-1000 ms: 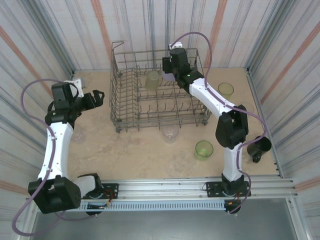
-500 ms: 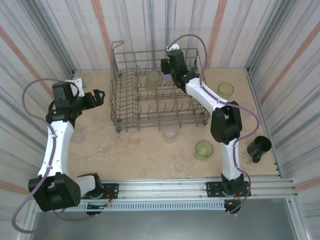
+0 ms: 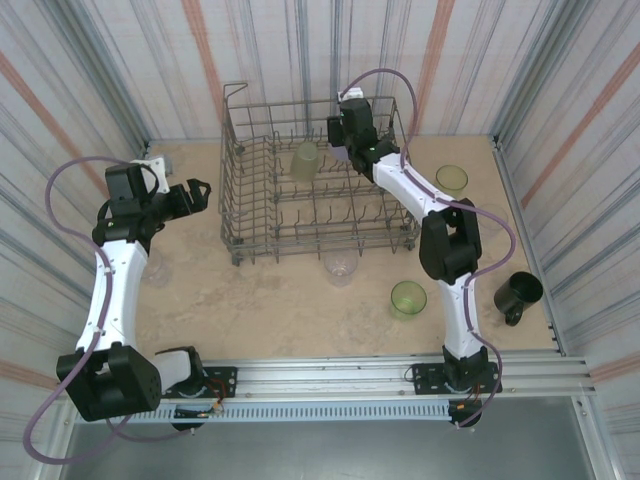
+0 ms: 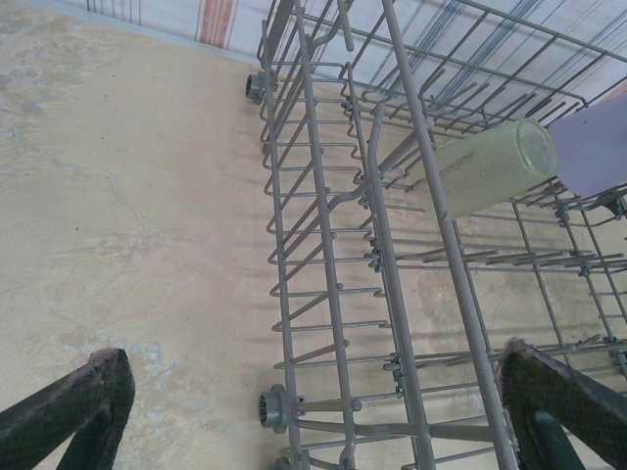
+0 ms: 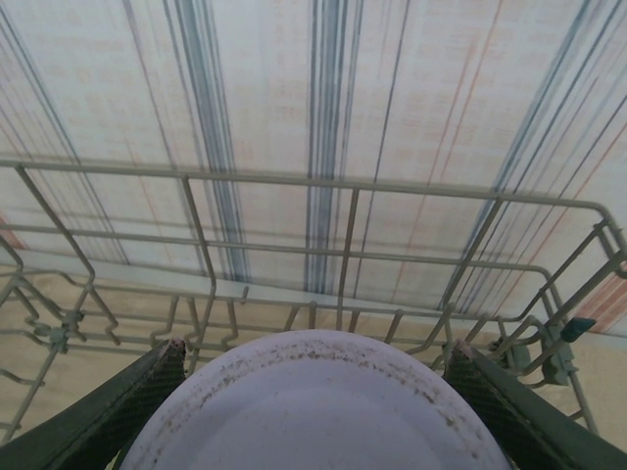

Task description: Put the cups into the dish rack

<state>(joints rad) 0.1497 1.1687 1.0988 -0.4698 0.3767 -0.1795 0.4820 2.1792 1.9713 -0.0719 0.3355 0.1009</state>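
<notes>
top external: racked yellow-green cup (image 3: 305, 161) upside down

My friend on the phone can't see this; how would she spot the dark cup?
From the grey wire dish rack at the back, look to the near right, by the striped wall. The dark cup sits there: opaque black with a handle, unlike the see-through yellow-green cup nearest it.

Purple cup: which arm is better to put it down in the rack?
Right. Its pincer grips the purple cup over the rack's far side. The left pincer is open and empty, off by the rack's left edge.
</notes>
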